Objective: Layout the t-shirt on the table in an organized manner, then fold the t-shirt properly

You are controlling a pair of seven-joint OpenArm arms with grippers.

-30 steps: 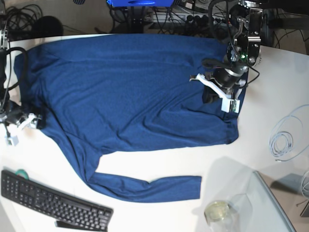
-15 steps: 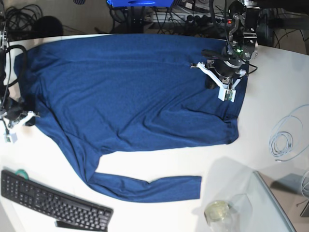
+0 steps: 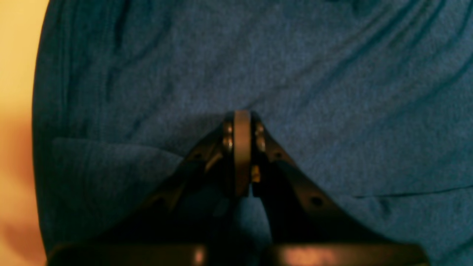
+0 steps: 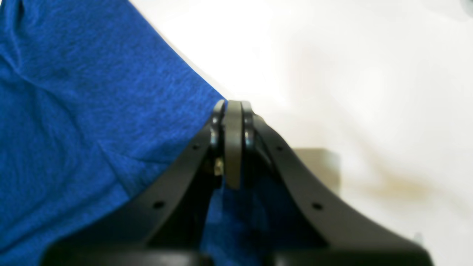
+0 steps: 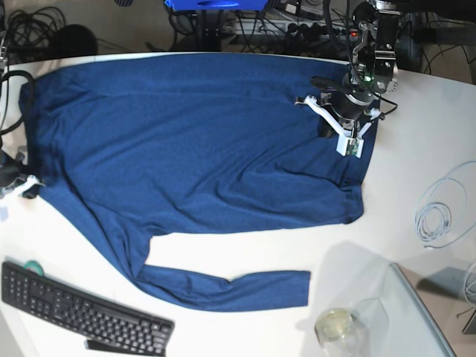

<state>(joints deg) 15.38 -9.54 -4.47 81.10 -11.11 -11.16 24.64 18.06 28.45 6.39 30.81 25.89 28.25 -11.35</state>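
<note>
The navy t-shirt (image 5: 193, 141) lies spread front-up across the white table (image 5: 416, 149), one long sleeve (image 5: 230, 286) stretched along its near side. My left gripper (image 5: 327, 130) rests on the shirt's right part, near its right edge. In the left wrist view that gripper (image 3: 242, 116) is shut, with fabric (image 3: 332, 92) bunched between the finger bases. My right gripper (image 5: 26, 187) is at the shirt's left edge. The right wrist view shows it (image 4: 232, 105) shut on the cloth's border (image 4: 74, 129), bare table (image 4: 351, 74) beside it.
A black keyboard (image 5: 82, 309) lies at the front left, a green roll (image 5: 31, 265) just behind it. A glass cup (image 5: 336, 327) and a clear panel (image 5: 416, 320) sit at the front right. A coiled white cable (image 5: 439, 216) lies at the right. Tangled cables hang behind the table.
My right gripper shut on the shirt's left edge. My left gripper shifted slightly toward the table's far side, still shut on the cloth.
</note>
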